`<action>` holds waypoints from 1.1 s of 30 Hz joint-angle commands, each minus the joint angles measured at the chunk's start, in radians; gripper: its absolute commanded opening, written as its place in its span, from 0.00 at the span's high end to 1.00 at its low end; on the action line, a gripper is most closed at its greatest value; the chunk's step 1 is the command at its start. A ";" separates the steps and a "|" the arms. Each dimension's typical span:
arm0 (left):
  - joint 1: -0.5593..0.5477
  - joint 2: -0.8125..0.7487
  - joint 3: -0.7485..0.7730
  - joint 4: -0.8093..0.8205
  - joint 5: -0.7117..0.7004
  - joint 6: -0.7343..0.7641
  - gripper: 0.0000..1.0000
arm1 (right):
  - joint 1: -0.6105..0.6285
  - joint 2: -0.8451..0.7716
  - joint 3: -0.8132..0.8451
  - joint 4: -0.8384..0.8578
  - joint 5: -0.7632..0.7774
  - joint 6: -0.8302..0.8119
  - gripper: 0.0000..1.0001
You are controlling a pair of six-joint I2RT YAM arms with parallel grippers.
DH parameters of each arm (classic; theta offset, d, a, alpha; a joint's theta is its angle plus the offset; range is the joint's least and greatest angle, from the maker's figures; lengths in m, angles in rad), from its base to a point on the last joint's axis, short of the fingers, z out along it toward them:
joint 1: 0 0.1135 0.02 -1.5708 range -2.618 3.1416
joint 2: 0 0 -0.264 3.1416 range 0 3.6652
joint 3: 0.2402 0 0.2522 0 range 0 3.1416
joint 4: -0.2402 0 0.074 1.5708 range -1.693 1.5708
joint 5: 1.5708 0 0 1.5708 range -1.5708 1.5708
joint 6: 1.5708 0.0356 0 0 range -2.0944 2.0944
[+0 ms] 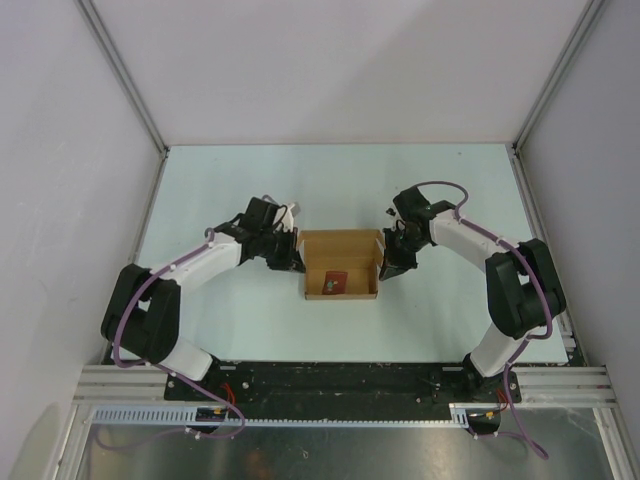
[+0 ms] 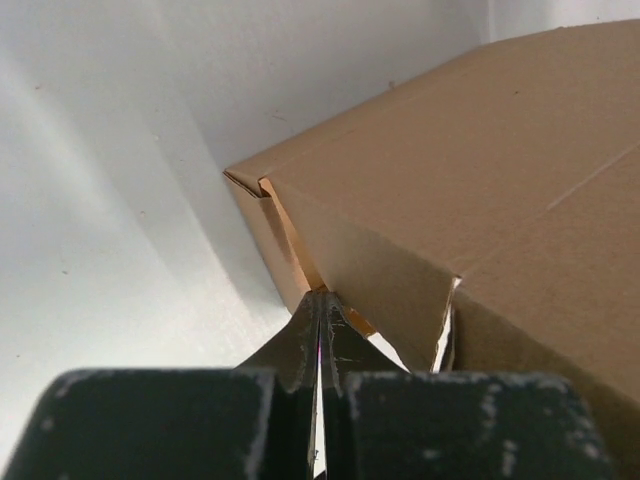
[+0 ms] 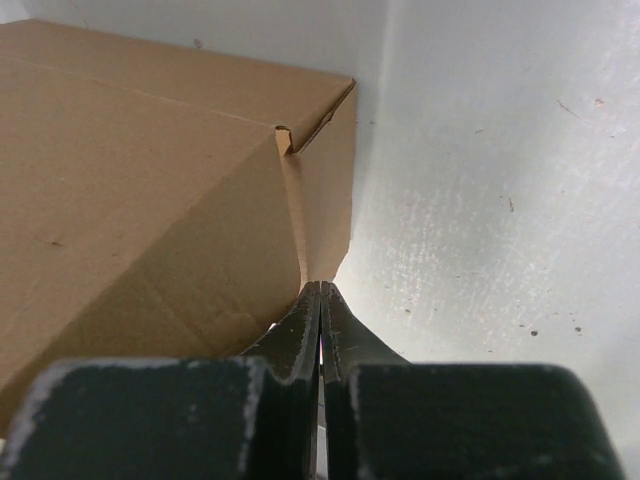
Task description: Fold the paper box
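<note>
In paper box (image 1: 346, 250) — indistinct red item (image 1: 334, 283)

Pale table (image 1: 220, 190), w/ white walls (image 1: 60, 150) on 3 sides. One brown paper box (image 1: 345, 245) lies flat on it, approx centre, long side running L–R, open top facing up.

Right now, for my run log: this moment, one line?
paper box: open-topped | left end effector: shut, at its left end | right end effector: shut, at its right end

left arm (image 1: 200, 262) bent inward | left claw (image 2: 320, 303) closed tight | right arm (image 1: 470, 236) bent inward | right claw (image 3: 320, 292) closed tight
</note>
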 commanded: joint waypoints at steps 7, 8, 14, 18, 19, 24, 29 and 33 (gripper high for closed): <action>-0.027 -0.060 0.038 0.005 0.041 -0.035 1.00 | 0.016 -0.026 0.037 0.025 -0.049 0.038 1.00; -0.027 -0.067 0.036 0.006 0.040 -0.042 1.00 | 0.017 -0.027 0.037 0.030 -0.053 0.042 1.00; -0.028 -0.094 0.021 0.016 0.026 -0.067 1.00 | 0.033 -0.023 0.037 0.051 -0.062 0.065 1.00; -0.033 -0.105 0.006 0.029 0.025 -0.082 1.00 | 0.042 -0.019 0.037 0.059 -0.058 0.074 1.00; -0.034 -0.106 0.004 0.036 0.025 -0.085 1.00 | 0.046 -0.017 0.037 0.060 -0.059 0.079 1.00; -0.056 -0.105 -0.005 0.059 0.025 -0.110 1.00 | 0.053 -0.017 0.034 0.066 -0.058 0.084 1.00; -0.074 -0.093 -0.007 0.077 0.018 -0.127 1.00 | 0.054 -0.019 0.029 0.073 -0.055 0.088 1.00; -0.082 -0.094 -0.017 0.091 0.009 -0.136 1.00 | 0.056 -0.020 0.026 0.077 -0.058 0.096 1.00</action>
